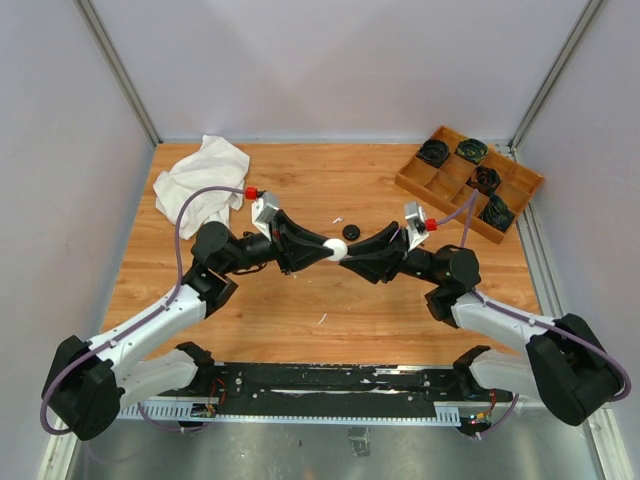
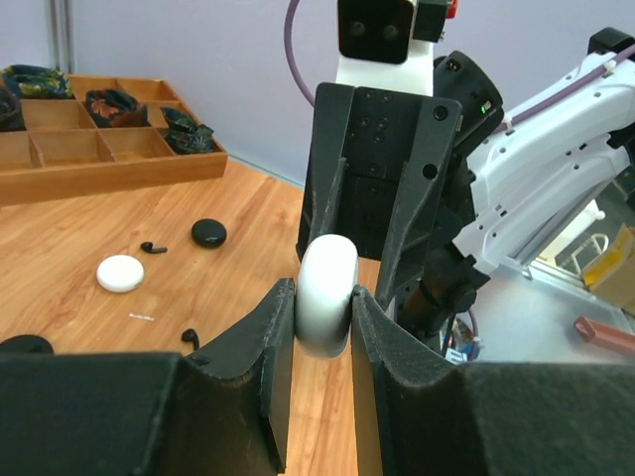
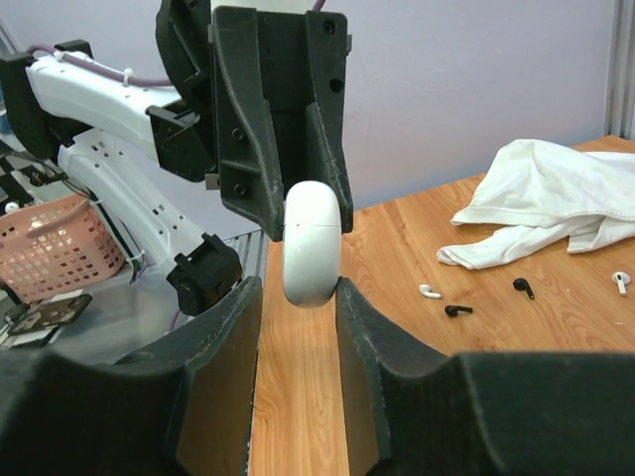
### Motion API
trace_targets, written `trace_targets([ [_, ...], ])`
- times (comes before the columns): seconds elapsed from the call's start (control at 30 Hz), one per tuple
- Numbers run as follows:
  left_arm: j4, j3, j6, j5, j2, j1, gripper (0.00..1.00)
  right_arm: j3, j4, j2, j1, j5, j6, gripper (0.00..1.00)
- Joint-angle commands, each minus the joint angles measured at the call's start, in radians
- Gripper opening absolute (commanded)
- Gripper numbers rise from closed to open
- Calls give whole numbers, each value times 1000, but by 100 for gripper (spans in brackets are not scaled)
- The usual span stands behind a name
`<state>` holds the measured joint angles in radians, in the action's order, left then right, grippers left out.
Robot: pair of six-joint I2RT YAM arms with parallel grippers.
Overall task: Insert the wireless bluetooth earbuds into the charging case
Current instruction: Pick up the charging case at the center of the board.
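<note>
The left gripper (image 1: 322, 249) is clamped tight on the white charging case (image 1: 335, 250), held above the table (image 1: 280, 310); the right gripper (image 1: 349, 254) straddles that case from the opposite side, fingers narrowly parted, though I cannot tell if it presses; a black earbud (image 3: 457, 310) and a white earbud (image 3: 429, 292) lie on the wood beyond the case.

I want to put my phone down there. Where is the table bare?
Bare: far strip between the white cloth and the wooden tray; left edge between cloth and left arm. Crowded: the middle, where left gripper and right gripper meet at the white case, black case and earbuds nearby.
</note>
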<state>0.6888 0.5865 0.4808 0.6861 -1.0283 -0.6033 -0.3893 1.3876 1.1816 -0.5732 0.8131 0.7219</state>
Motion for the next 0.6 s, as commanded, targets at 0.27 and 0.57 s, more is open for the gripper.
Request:
trace_targets([
  [0.27, -529, 227, -413, -67, 6, -96, 2, -99, -296, -107, -6, 146, -216, 45],
  [0.57, -586, 260, -464, -51, 1, -114, 1, -126, -457, -149, -22, 167, -327, 40],
])
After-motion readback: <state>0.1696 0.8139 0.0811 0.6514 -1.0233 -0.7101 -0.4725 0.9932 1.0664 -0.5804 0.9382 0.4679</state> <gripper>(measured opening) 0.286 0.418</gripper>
